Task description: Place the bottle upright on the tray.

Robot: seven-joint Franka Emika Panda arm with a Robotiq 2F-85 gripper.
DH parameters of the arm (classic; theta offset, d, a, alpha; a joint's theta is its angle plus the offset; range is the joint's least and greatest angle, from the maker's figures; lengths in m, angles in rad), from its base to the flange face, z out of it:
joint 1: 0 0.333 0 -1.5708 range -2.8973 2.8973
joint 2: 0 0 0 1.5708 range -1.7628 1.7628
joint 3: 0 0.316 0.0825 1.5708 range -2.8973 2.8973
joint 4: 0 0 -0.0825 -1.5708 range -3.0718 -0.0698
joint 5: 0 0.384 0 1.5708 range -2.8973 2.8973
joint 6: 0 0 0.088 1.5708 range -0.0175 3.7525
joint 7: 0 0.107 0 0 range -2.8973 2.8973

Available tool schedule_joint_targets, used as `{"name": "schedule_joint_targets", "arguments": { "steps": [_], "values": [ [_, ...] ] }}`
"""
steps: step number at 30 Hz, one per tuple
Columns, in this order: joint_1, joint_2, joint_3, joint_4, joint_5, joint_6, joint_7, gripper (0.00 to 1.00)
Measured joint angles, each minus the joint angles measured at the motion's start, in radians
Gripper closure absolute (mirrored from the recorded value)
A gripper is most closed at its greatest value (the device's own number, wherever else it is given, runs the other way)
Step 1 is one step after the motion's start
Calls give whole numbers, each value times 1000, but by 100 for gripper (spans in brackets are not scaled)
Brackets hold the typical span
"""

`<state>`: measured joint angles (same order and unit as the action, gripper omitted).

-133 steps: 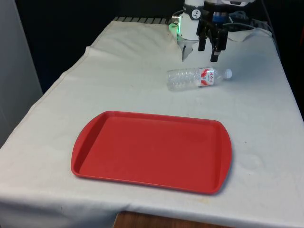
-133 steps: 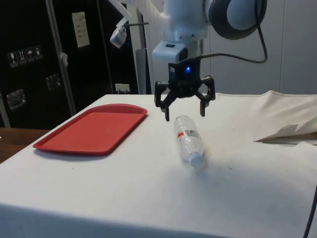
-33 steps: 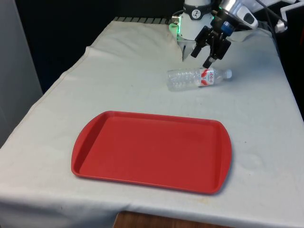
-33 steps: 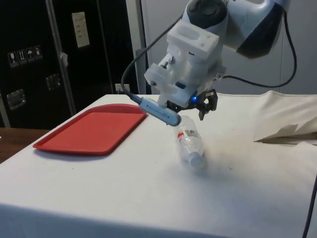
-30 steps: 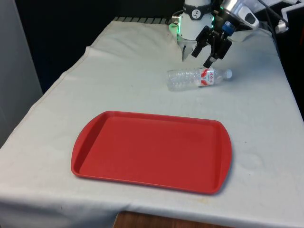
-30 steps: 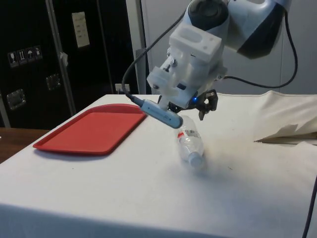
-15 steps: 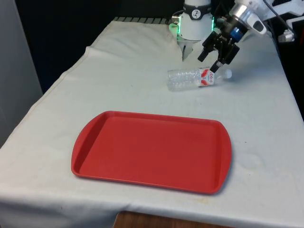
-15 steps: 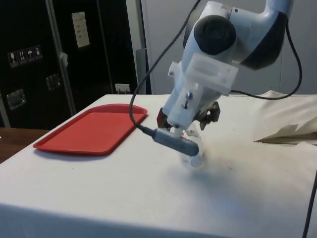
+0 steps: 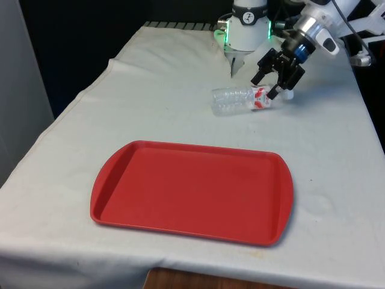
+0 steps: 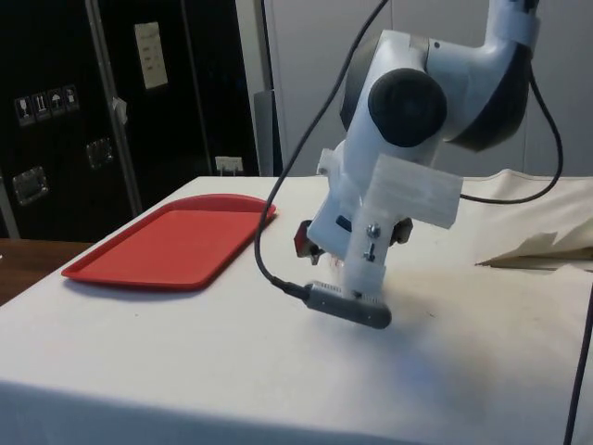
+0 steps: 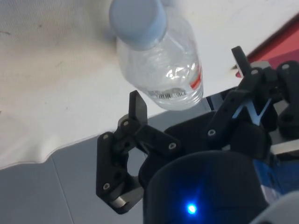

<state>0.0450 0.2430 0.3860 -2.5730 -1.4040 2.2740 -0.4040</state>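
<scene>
Where side view hides bottle, wrist view shows gripper spread, seemingly astride it

Bottle lies on cloth behind tray.

Clear bottle — red-and-white label, pale blue cap — red tray, white cloth, black gripper.
</scene>
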Motion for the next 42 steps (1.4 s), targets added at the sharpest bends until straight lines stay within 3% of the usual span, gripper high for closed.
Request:
{"name": "schedule_joint_targets", "arguments": {
  "steps": [12, 22, 42],
  "values": [
    [0, 1, 34, -5, 0, -95, -15, 0],
    [1, 77, 63, 41, 0, -164, -33, 0],
    [1, 109, 64, 49, 0, -176, -19, 0]
  ]
}}
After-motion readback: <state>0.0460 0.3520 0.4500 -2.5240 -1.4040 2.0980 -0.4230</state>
